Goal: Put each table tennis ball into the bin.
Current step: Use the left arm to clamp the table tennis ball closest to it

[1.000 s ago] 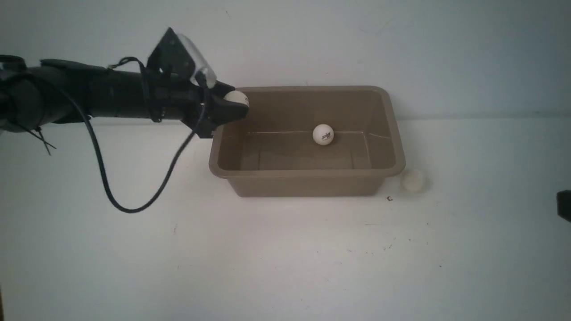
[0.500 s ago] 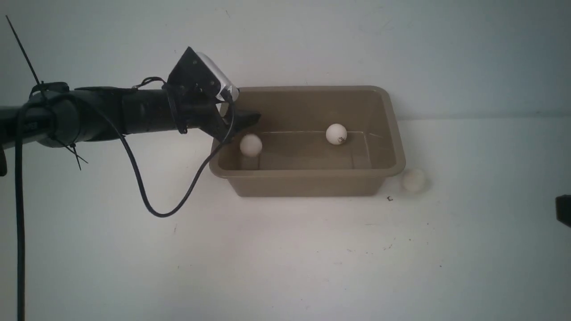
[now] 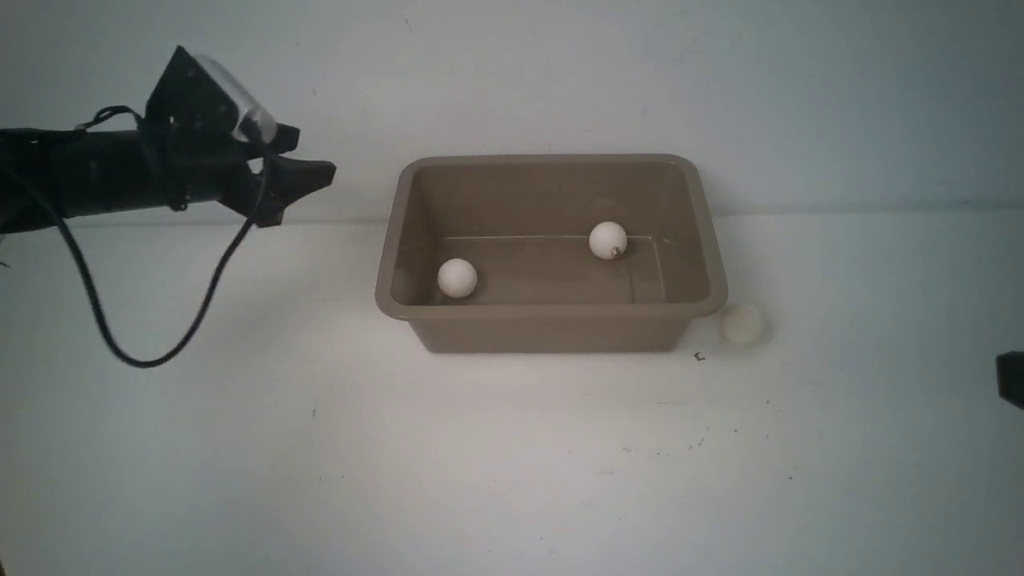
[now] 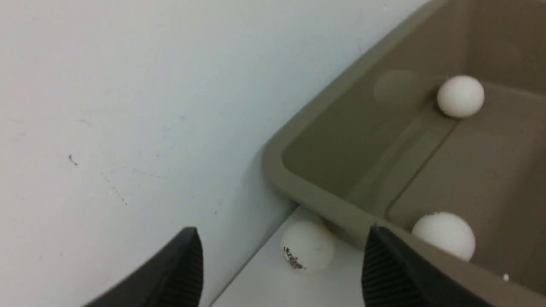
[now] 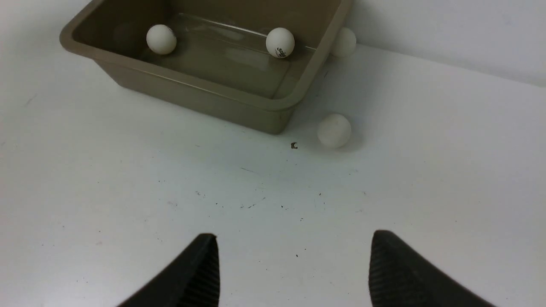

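The taupe bin (image 3: 552, 328) stands at the back middle of the table. Two white table tennis balls lie in it, one at the front left (image 3: 457, 278) (image 4: 460, 96) and one at the back right (image 3: 608, 240) (image 5: 280, 42). A third ball (image 3: 742, 324) (image 5: 334, 130) rests on the table by the bin's front right corner. Another ball (image 4: 307, 251) (image 5: 344, 41) lies behind the bin by the wall, hidden in the front view. My left gripper (image 3: 314, 154) (image 4: 283, 230) hangs open and empty left of the bin. My right gripper (image 5: 295, 234) is open and empty, high over the table.
The back wall (image 3: 560, 80) runs close behind the bin. A black cable (image 3: 144, 360) loops down from my left arm over the table. A small dark speck (image 3: 698, 357) lies by the bin's front right corner. A dark tip of my right arm (image 3: 1012, 376) shows at the right edge.
My left gripper opened over the bin's left rim and dropped its ball, which settled at the bin's front left. The left arm then drew back to the left. The other ball rolled slightly right.
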Action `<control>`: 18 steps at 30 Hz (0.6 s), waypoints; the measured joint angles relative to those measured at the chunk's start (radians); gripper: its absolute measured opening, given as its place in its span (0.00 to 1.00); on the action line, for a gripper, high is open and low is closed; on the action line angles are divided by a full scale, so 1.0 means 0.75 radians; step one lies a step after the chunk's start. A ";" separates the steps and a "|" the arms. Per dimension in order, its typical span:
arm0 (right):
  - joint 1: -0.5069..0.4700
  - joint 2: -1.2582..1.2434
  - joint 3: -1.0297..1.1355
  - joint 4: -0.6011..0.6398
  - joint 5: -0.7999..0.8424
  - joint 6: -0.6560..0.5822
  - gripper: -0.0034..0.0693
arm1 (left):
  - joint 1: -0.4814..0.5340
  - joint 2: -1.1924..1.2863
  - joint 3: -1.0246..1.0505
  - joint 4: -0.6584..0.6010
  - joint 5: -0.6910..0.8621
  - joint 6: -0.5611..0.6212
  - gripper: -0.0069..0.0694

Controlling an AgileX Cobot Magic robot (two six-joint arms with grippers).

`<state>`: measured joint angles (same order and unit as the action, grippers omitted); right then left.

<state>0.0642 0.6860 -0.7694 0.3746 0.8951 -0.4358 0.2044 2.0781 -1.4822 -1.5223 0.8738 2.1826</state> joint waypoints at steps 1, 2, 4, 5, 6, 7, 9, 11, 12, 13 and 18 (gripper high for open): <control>0.000 0.000 0.000 0.000 0.000 0.000 0.64 | 0.016 0.008 0.000 0.007 0.018 0.055 0.68; 0.000 0.000 0.000 0.000 0.000 0.000 0.64 | 0.030 0.018 0.000 0.011 0.027 0.105 0.68; 0.000 0.000 0.000 0.000 0.000 0.000 0.64 | 0.046 0.040 0.000 0.001 0.038 0.174 0.68; 0.000 0.000 0.000 0.000 0.001 0.000 0.64 | 0.051 0.067 0.000 -0.021 0.044 0.217 0.68; 0.000 0.000 0.000 0.001 0.001 0.000 0.64 | 0.055 0.093 0.000 -0.048 0.045 0.248 0.68; 0.000 0.000 0.000 0.002 0.001 0.000 0.64 | 0.055 0.116 0.000 -0.075 0.045 0.267 0.68; 0.000 0.000 0.000 0.010 0.001 0.000 0.64 | 0.055 0.158 0.000 -0.129 0.045 0.313 0.68; 0.000 0.000 0.000 0.028 0.001 0.000 0.64 | 0.046 0.222 -0.004 -0.184 0.042 0.366 0.68; 0.000 0.000 0.000 0.030 0.001 0.000 0.64 | 0.037 0.247 -0.010 -0.191 0.028 0.380 0.68; 0.000 0.000 0.000 0.032 0.001 0.000 0.64 | 0.023 0.269 -0.013 -0.198 0.000 0.382 0.68; 0.000 0.000 0.000 0.032 0.001 -0.001 0.64 | -0.081 0.287 -0.030 -0.210 -0.278 0.333 0.68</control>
<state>0.0642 0.6860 -0.7694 0.3985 0.8957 -0.4366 0.1438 2.2937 -1.5049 -1.6797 0.6655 2.4324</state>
